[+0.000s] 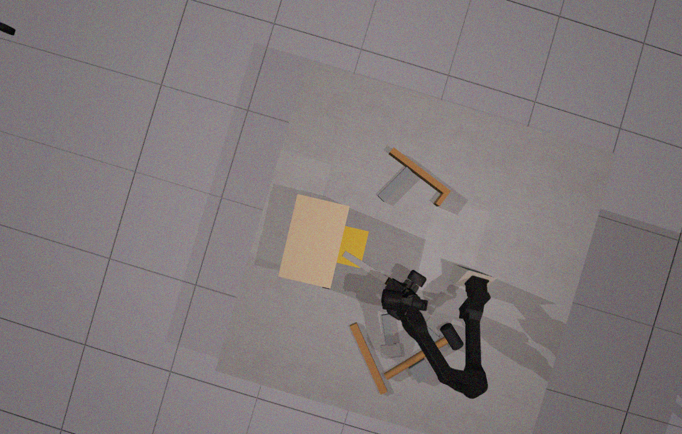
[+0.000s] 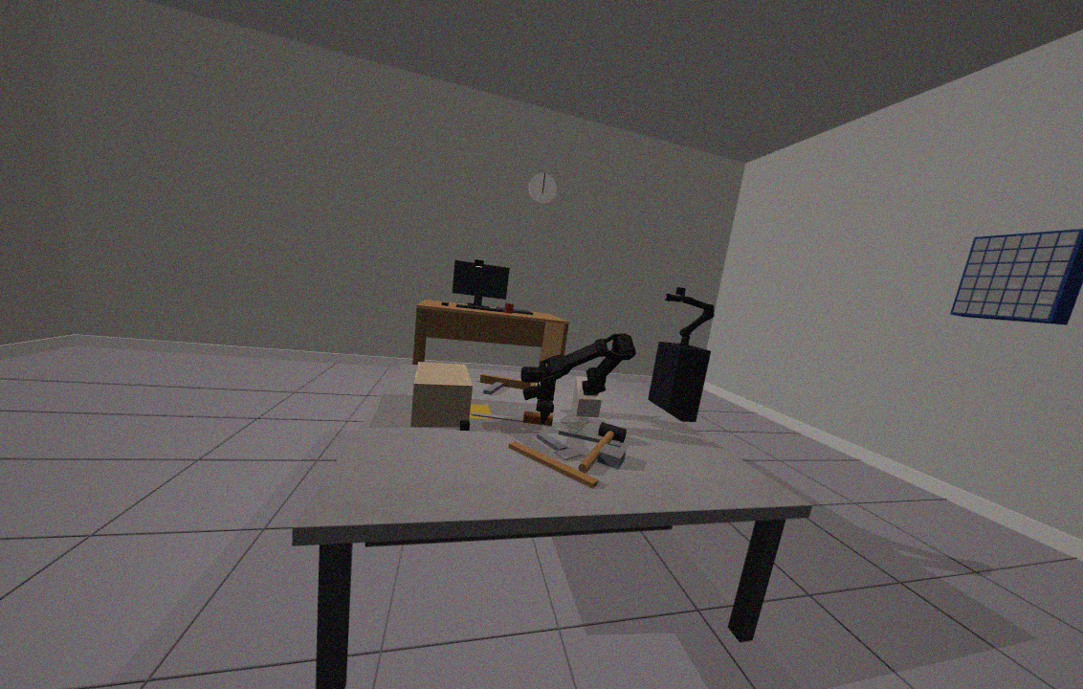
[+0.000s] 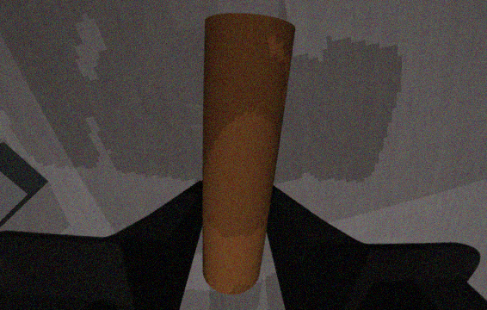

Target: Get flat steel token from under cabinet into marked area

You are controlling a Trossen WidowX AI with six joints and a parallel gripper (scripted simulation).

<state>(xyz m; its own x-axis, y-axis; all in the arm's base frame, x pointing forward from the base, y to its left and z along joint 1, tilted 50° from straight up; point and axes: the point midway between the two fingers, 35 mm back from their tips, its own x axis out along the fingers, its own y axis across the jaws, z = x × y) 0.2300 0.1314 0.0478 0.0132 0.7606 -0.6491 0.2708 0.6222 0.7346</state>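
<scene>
My gripper (image 2: 543,418) (image 3: 235,189) is shut on the brown round handle (image 2: 532,418) (image 3: 243,129) of a tool, low over the table. The tool's thin grey shaft (image 1: 372,268) (image 2: 498,418) points toward the cabinet (image 1: 314,240) (image 2: 441,401). Its lighter, wider far end crosses the yellow marked area (image 1: 356,240) (image 2: 481,411) and stops near the cabinet's front edge. I cannot make out the token; whether any of it lies under the cabinet or by the tool's end cannot be told. The wrist view shows neither the marked area nor the tool's end.
On the table (image 1: 279,345) (image 2: 408,488), an orange L-shaped stick (image 1: 419,171) lies beside a grey bar (image 1: 394,184). Nearer the arm's side are an orange stick (image 1: 368,358) (image 2: 552,463), a black-headed mallet (image 1: 450,336) (image 2: 611,432) and grey pieces (image 1: 392,349). A small black block (image 2: 464,425) is by the cabinet.
</scene>
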